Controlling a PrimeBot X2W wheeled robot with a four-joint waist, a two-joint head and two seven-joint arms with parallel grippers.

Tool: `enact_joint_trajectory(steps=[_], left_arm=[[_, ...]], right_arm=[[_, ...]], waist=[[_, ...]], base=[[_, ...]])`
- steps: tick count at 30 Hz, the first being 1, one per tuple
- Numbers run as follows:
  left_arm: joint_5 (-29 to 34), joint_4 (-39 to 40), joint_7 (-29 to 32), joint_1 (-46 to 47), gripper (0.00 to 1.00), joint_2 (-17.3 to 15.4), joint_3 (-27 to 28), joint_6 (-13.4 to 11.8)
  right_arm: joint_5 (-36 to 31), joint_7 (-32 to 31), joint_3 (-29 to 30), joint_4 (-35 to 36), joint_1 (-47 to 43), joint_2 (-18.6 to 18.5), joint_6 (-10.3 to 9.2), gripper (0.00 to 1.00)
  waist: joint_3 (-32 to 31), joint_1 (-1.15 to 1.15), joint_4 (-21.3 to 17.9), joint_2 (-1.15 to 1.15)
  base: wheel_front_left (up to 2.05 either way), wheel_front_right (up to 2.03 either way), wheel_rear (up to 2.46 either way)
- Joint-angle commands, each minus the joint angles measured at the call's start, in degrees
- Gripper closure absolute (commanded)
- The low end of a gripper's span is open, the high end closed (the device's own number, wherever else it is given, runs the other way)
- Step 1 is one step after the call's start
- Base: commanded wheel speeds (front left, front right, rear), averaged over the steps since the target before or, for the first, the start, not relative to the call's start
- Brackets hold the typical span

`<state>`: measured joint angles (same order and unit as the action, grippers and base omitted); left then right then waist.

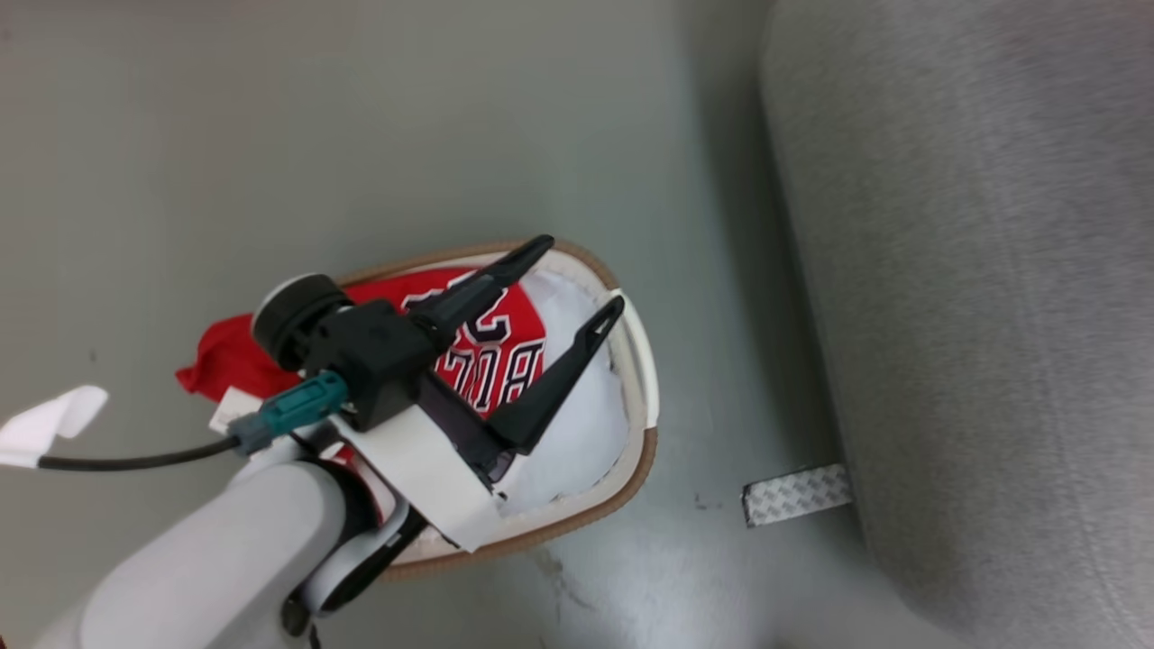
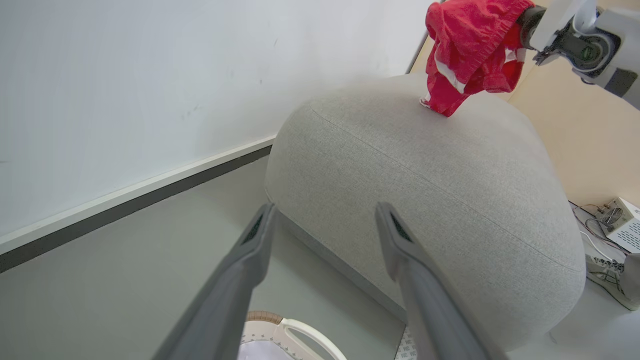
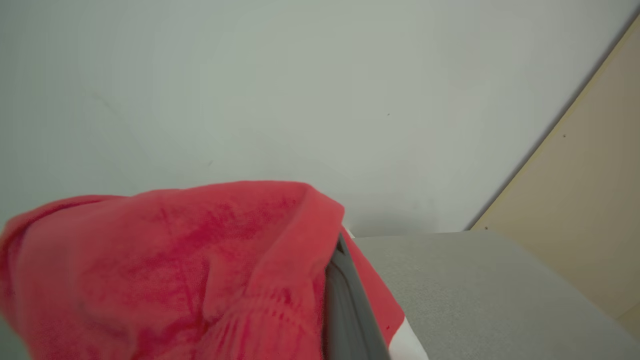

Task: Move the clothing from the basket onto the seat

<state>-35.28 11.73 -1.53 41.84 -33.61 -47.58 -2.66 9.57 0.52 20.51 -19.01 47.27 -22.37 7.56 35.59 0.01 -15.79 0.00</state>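
Note:
The basket (image 1: 642, 424), cream with a brown rim, stands on the floor left of the grey seat (image 1: 974, 297). A red jersey (image 1: 500, 356) with black lettering lies in it on a white pad (image 1: 586, 433), and more red clothing (image 1: 225, 361) spills over its left side. My left gripper (image 1: 581, 273) hovers open above the jersey with nothing between its fingers. The left wrist view looks past these open fingers (image 2: 255, 250) at the seat (image 2: 425, 200). Above the seat's top hangs a bunched red garment (image 2: 470, 45) with white trim, with my right gripper (image 3: 345, 300) shut on it.
A white tag is on my left arm's cable at the far left. A metal foot plate (image 1: 798, 494) juts from the seat's base. Behind the seat are a white wall (image 2: 150, 75) and a beige panel (image 2: 590, 140); a white box with cables (image 2: 620, 222) and a shoe (image 2: 607, 282) sit beside it.

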Motion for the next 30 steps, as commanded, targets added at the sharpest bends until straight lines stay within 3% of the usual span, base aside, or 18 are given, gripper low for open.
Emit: enact_joint_trajectory(steps=[1,5,12,13,14,15,16,20,23,30], left_arm=[[1.01,0.39,-0.09,0.41,0.00,-0.49,0.25,-0.23],[1.01,1.14,0.03,0.34,0.00,-1.78,0.91,-0.51],[0.15,0.45,-0.80,-0.24,0.00,-2.29,1.46,-0.66],[0.01,0.15,-1.05,-0.38,0.00,-2.15,1.43,-0.70],[-0.14,-0.11,-1.41,-0.54,0.00,-1.97,1.44,-0.77],[-0.26,-0.45,-1.55,-0.68,0.00,-1.83,1.47,-0.80],[-0.45,-0.88,-1.85,-0.91,0.00,-1.65,1.48,-0.85],[-1.30,-3.36,-3.35,-2.15,0.00,-0.48,1.30,-1.04],[-2.50,-5.91,-5.06,-3.98,0.00,0.33,1.38,-1.34],[-6.15,-11.47,-8.86,-9.73,0.00,1.03,3.05,-3.15]], right_arm=[[-0.69,0.15,0.01,-1.28,0.84,-0.75,-0.14,1.00],[-3.33,0.07,0.13,-10.08,2.28,-1.83,-0.14,1.00],[-6.84,-5.82,-2.32,-23.40,2.43,-2.25,-0.15,1.00],[-7.19,-5.25,-2.24,-24.28,2.47,-2.22,-0.15,0.86],[-7.62,-4.80,-2.16,-25.11,2.41,-2.27,-0.15,0.65],[-7.99,-4.38,-2.17,-25.76,2.24,-2.32,-0.15,0.39],[-8.24,-4.08,-2.33,-26.38,2.09,-2.25,-0.15,0.00],[-8.40,-4.67,-6.26,-28.12,0.41,-2.44,-0.14,0.00],[-6.40,-6.46,-12.79,-28.20,-1.56,-3.50,-0.15,0.00],[4.91,-8.36,-27.58,-20.11,-9.48,-9.81,-0.15,0.00]], waist=[[2.58,-0.01,1.79,0.00],[4.28,-0.01,2.34,0.00],[3.98,-0.01,2.82,0.00],[3.53,-0.01,2.86,0.00],[2.99,-0.01,2.91,0.00],[2.37,-0.01,2.95,0.00],[1.63,-0.01,2.95,0.00],[-2.84,-0.01,2.99,0.00],[-7.52,-0.01,3.08,0.00],[-18.82,-0.01,3.74,0.00]], base=[[0.00,0.00,0.00],[0.00,0.00,0.00],[0.00,0.00,0.00],[0.00,0.00,0.00],[0.00,0.00,0.00],[0.00,0.00,0.00],[0.00,0.00,0.00],[0.00,0.00,0.00],[0.00,0.00,0.00],[0.00,0.00,0.00]])
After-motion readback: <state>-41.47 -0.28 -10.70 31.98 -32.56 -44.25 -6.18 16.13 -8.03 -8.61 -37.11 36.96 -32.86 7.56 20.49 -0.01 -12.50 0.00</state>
